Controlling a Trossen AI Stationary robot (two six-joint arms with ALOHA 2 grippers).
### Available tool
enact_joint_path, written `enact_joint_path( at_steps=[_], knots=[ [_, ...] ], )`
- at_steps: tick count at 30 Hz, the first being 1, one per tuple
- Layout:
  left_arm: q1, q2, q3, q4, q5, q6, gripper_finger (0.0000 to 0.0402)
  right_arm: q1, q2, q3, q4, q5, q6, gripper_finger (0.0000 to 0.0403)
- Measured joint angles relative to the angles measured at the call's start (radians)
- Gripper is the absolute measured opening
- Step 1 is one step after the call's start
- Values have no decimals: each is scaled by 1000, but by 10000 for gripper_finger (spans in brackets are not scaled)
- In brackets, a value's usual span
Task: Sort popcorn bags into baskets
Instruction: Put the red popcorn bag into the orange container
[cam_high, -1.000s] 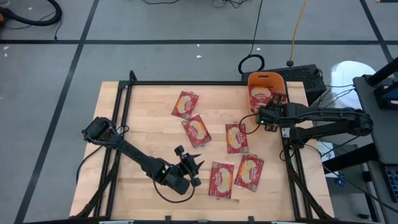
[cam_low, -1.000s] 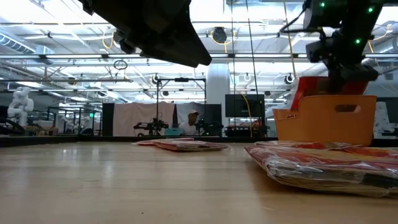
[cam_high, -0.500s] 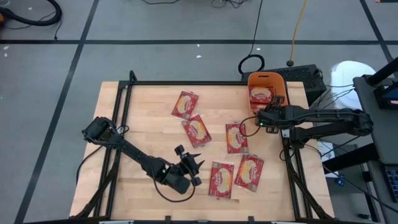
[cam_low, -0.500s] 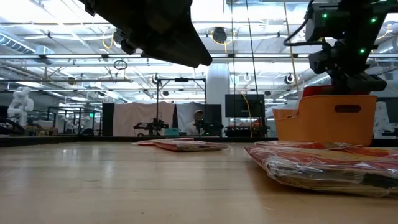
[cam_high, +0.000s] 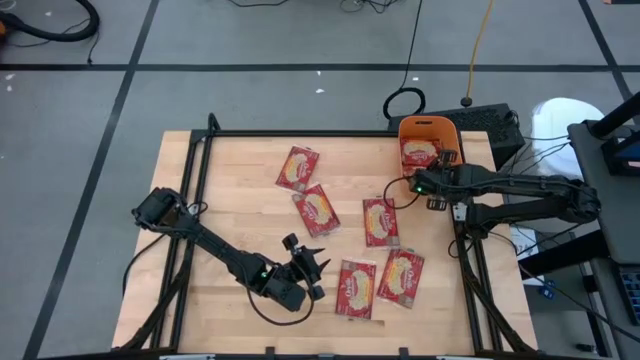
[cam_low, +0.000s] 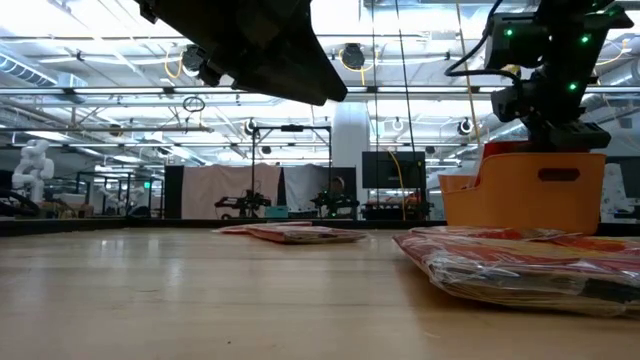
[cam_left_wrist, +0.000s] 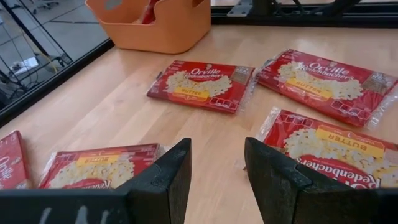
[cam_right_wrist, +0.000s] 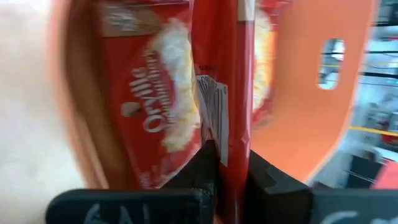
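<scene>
Several red popcorn bags lie flat on the wooden table: (cam_high: 298, 168), (cam_high: 316, 210), (cam_high: 381, 222), (cam_high: 357, 288), (cam_high: 401, 276). The orange basket (cam_high: 428, 132) stands at the far right corner with bags inside (cam_right_wrist: 155, 106). My right gripper (cam_high: 437, 166) is over the basket's near end, shut on one more popcorn bag (cam_right_wrist: 235, 74) that stands on edge inside it. My left gripper (cam_high: 305, 262) hovers open near the front edge, left of the nearest bags, with nothing between its fingers (cam_left_wrist: 168, 180). My right gripper pinches the popcorn bag's thin upper edge (cam_right_wrist: 235, 127) between its two fingers (cam_right_wrist: 208, 163). It comes slanting down from the right side. The bag hangs on edge below the fingers, down inside the basket; only a red sliver (cam_low: 500, 148) shows above the rim.
A black metal frame (cam_high: 200, 140) runs round the table edges. The table's left edge and near-left corner hold no bags. A dark box (cam_high: 495, 122) sits just right of the basket. Cables lie on the floor beyond the far edge.
My right gripper has sunk toward the basket with the popcorn bag, staying shut. The bag stuck out tilted above the rim a second ago and now sits almost wholly below it.
</scene>
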Motion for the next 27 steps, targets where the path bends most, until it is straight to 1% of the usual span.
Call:
enact_joint_path(
  at_steps=[3, 12, 18, 26, 27],
  knots=[
    [0, 0, 0, 0, 2, 0, 152, -14, 1, 0, 1, -42, -7, 23],
    [0, 0, 0, 0, 2, 0, 152, -26, 1, 0, 1, -50, -9, 23],
    [0, 0, 0, 0, 2, 0, 152, -26, 1, -1, -3, -116, -10, 23],
    [0, 0, 0, 0, 14, 0, 152, -26, 1, -1, -9, -122, -13, 23],
    [0, 0, 0, 0, 17, 0, 152, -26, 1, -1, -9, -135, -16, 26]
  ],
)
